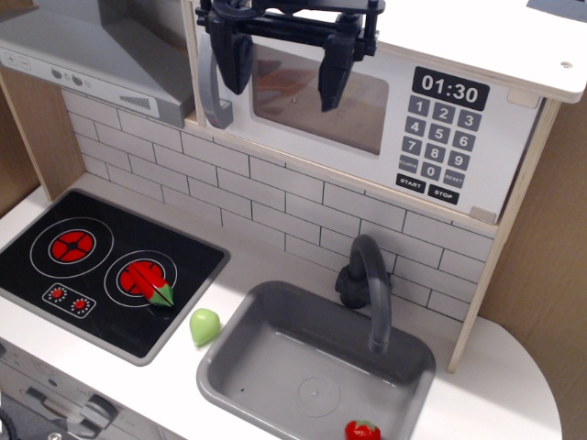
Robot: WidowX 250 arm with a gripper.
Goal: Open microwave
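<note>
1. One microwave (pixel 367 119), upper middle to upper right of the frame. White body, wide door with a clear window, and a grey vertical bar handle (pixel 211 92) on the door's left edge.
2. Writing on it: black clock display (pixel 449 89) reads "01:30". Below that is a grey keypad (pixel 440 147) with digits 1 to 9 and 0, plus black START and STOP buttons. Two more small buttons beside the 0, too tiny to read properly.
3. One gripper (pixel 284 69), black, top centre, in front of the microwave door. Its two fingers (pixel 334 73) are spread apart, nothing between them. The left one hangs just beside the handle; can't tell if it touches.
4. One grey slanted range hood (pixel 92 55), upper left, with a row of small round buttons.
5. One black stove top (pixel 101 266), lower left, with two big red burner rings and two small red dials printed on it.
6. One grey plastic sink (pixel 312 367), lower middle, with one dark grey curved faucet (pixel 367 284) behind it.
7. Three toy foods: a red piece with a green tip (pixel 151 284) on the right burner, a pale green piece (pixel 204 326) on the white tabletop (pixel 495 403) between stove and sink, and a red one (pixel 362 430) at the sink's front edge.
8. White brick-pattern backsplash (pixel 275 202) behind it all.
</note>
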